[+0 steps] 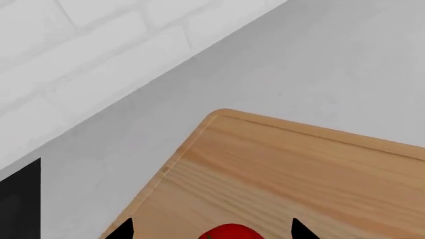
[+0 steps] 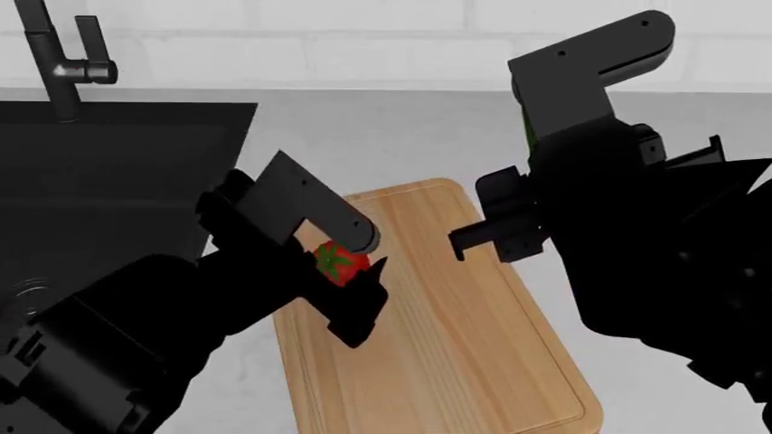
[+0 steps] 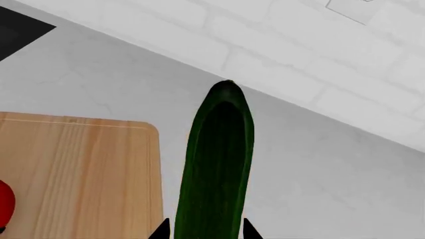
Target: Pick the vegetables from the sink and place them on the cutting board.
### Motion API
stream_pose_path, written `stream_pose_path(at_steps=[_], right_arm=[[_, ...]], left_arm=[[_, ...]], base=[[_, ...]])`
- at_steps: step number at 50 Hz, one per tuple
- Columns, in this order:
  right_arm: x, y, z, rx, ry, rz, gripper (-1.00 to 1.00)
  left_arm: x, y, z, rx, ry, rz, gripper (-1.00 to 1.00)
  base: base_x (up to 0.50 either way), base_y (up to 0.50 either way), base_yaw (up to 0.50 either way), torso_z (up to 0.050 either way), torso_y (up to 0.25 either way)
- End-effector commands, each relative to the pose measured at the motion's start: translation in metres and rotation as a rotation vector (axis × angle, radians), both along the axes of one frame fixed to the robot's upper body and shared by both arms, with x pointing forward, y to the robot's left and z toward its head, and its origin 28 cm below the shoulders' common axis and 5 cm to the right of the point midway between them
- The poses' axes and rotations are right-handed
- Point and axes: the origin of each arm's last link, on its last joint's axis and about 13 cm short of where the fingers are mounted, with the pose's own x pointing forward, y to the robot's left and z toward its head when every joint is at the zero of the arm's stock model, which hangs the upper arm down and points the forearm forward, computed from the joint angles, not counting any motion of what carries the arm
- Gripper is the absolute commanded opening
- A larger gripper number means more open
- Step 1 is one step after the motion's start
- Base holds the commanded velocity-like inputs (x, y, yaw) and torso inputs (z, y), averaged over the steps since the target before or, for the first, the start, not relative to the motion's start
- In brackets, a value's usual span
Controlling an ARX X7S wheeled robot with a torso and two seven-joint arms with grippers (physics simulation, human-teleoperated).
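Both vegetables have been carried out of the sink (image 2: 121, 172) at once, one to each arm, which looks like a way of clearing the basin in a single trip. The tomato (image 2: 339, 262) is resting between the left pincer's open fingers on the far-left part of the cutting board (image 2: 483, 362). In the left wrist view the red top of the tomato (image 1: 229, 232) is being framed between two dark fingertips (image 1: 123, 230), so the left pincer is being kept open wider than the fruit. The cucumber (image 3: 216, 164) is being grasped by the right pincer (image 3: 206, 230), its jaws being pressed narrowly against the slim green body near one end, the rest being pointed out toward the white brick wall (image 3: 299, 59). It is being held above the grey desk (image 3: 319, 174), just beside the board's edge (image 3: 86, 174) rather than over it, presumably so the tomato could be placed first without crowding. In the head view only a sliver of green is being shown behind the right arm (image 2: 627, 226). The faucet (image 2: 67, 63) is being left well clear.
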Motion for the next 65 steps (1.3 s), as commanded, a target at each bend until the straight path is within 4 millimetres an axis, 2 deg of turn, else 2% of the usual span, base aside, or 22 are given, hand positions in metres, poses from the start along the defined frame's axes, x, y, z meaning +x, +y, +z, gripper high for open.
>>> stream_pose_path(at_steps=[1,7,13,30,36,40,49,65], right_arm=[[0.001,0.006,0.008,0.035,-0.03,0.049,-1.0],[0.0,0.006,0.012,0.005,0.0,0.068,-1.0],[-0.001,0.008,0.017,0.0,0.083,0.1,-1.0],[-0.004,0.018,0.028,0.013,0.324,0.241,-1.0],[-0.004,0.02,0.031,0.06,0.37,0.265,-1.0],[-0.005,0.021,0.033,0.159,0.4,0.292,-1.0],[-0.003,0.022,0.007,0.166,0.474,0.267,-1.0],[-0.004,0.025,-0.005,0.167,0.543,0.261,-1.0]], left_arm=[[-0.004,-0.006,0.015,-0.08,-0.056,-0.025,1.0],[-0.01,0.003,0.053,-0.156,-0.143,-0.013,1.0],[-0.011,0.011,0.07,-0.202,-0.185,0.02,1.0],[-0.005,0.035,0.083,-0.239,-0.253,0.194,1.0],[-0.006,0.037,0.085,-0.246,-0.261,0.204,1.0],[-0.005,0.038,0.085,-0.244,-0.264,0.205,1.0],[-0.007,0.038,0.083,-0.254,-0.265,0.208,1.0],[-0.009,0.038,0.081,-0.256,-0.264,0.211,1.0]], base=[[0.0,0.0,0.0,0.0,0.0],[0.0,0.0,0.0,0.0,0.0],[0.0,0.0,0.0,0.0,0.0],[0.0,0.0,0.0,0.0,0.0],[0.0,0.0,0.0,0.0,0.0],[0.0,0.0,0.0,0.0,0.0],[0.0,0.0,0.0,0.0,0.0],[0.0,0.0,0.0,0.0,0.0]])
